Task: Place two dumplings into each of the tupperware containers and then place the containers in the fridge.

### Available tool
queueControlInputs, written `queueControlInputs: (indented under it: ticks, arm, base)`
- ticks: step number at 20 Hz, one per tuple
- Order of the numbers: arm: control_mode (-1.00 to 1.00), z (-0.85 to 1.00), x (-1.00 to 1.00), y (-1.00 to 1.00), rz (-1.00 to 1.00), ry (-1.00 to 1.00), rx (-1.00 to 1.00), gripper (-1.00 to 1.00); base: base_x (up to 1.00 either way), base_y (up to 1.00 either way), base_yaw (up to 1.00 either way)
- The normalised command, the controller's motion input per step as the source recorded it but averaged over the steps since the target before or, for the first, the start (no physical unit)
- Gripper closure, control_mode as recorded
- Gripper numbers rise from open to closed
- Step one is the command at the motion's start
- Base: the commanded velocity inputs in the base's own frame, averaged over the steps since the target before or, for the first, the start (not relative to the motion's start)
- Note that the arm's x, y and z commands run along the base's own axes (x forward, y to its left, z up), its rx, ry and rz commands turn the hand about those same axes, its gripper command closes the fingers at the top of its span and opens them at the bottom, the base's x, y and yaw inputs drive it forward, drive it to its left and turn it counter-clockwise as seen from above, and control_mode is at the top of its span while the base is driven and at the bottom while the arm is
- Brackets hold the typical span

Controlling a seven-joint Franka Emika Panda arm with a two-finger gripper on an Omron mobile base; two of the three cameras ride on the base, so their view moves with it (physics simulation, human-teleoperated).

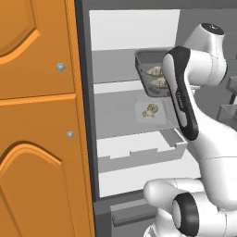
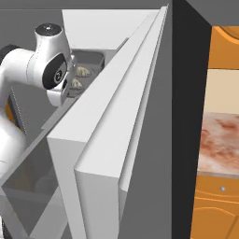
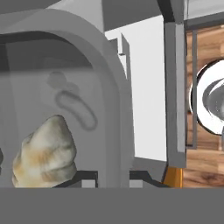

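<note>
- Currently you have the arm (image 1: 183,92) reaching into the open fridge (image 1: 134,28); its forearm crosses in front of the right part of the shelves in the left base view.
- Dark grey tupperware container (image 1: 148,62) is held in your gripper in front of the upper shelf (image 1: 113,65), with two dumplings (image 1: 155,71) inside, one behind the other.
- Same dark tray shows in the right base view (image 2: 91,59), just past the arm's dark-ringed joint, dumplings (image 2: 83,71) visible inside.
- Pale see-through container (image 1: 150,112) lies on the shelf below (image 1: 113,111), holding two dumplings (image 1: 150,110) close together, touching or nearly so.
- Below that, a pale drawer (image 1: 139,150) stands partly pulled out.
- Hand view: you look at the rounded rim of the dark tray (image 3: 109,87) from very close, one dumpling (image 3: 46,151) inside at lower left.
- End effector: fingertips show at the bottom of the hand view, one on each side of the tray rim; it is clenched on the tray rim.
- Orange cabinet doors (image 1: 37,115) stand left of the fridge; the fridge door (image 2: 112,140) fills the middle of the right base view.
</note>
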Motion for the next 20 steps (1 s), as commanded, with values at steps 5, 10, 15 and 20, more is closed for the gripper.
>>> queueControlInputs:
  ticks: [5, 10, 15, 20]
  arm:
    - [-1.00, 0.00, 0.92, 0.03, 0.02, -0.01, 0.00, 1.00]
    - [-1.00, 0.00, 0.96, -0.26, 0.07, 0.00, 0.00, 1.00]
    - [-1.00, -0.07, 0.78, -0.03, 0.05, 0.00, 0.00, 1.00]
    - [-1.00, -0.15, 0.31, 0.00, 0.00, -0.03, 0.00, 1.00]
  base:
    - [0.00, 0.00, 0.00]
    - [0.00, 0.00, 0.00]
    - [0.00, 0.00, 0.00]
    - [0.00, 0.00, 0.00]
